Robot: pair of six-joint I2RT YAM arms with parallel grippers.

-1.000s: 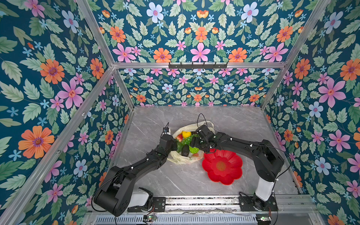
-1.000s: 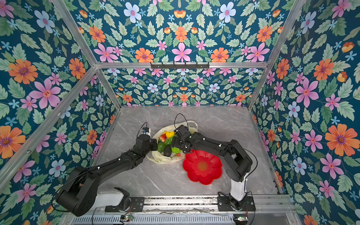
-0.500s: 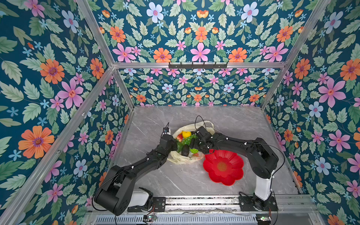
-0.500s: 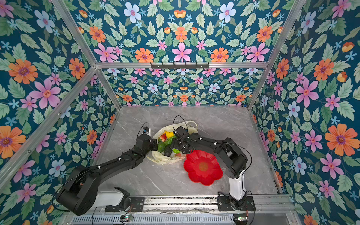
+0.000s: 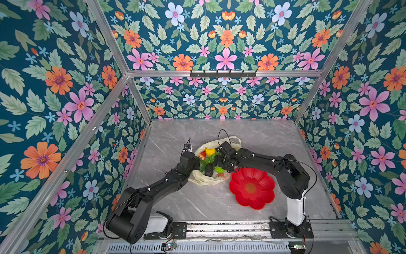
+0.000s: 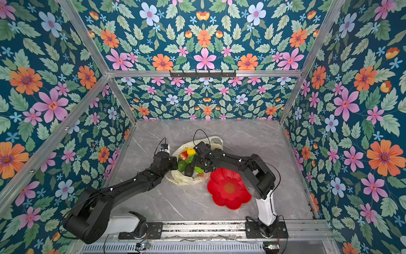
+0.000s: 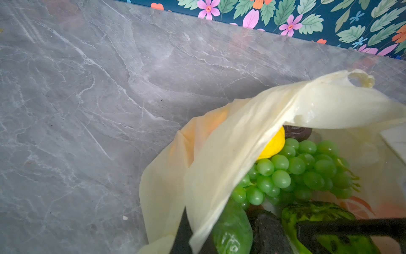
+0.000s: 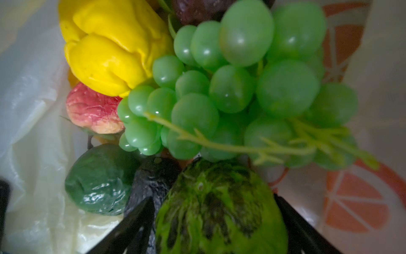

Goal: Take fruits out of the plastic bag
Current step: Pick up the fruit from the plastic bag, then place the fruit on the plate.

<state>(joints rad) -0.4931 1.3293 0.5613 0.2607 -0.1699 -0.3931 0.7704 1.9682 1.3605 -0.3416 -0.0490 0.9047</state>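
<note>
The pale yellow crinkly plastic bag (image 5: 203, 179) lies near the middle of the grey marble bench (image 5: 197, 204), its mouth open and all the toy fruits still inside. The left pincer (image 5: 197, 163) stays pressed together on the bag's rim at the side nearer the bench's left edge, holding the film up and back. Over the last second the right arm has edged further into the opening. The right pincer (image 8: 213, 199) now stands spread on either side of the bumpy bright green fruit (image 8: 222, 222), just below the green grape bunch (image 8: 230, 88). Whether its fingers already press on the fruit cannot be told. The red flower-shaped plastic dish (image 5: 251, 188) has shifted slightly and sits empty just beside the bag, toward the right edge. The approach looks finished, so closing and lifting the first fruit seems next.
</note>
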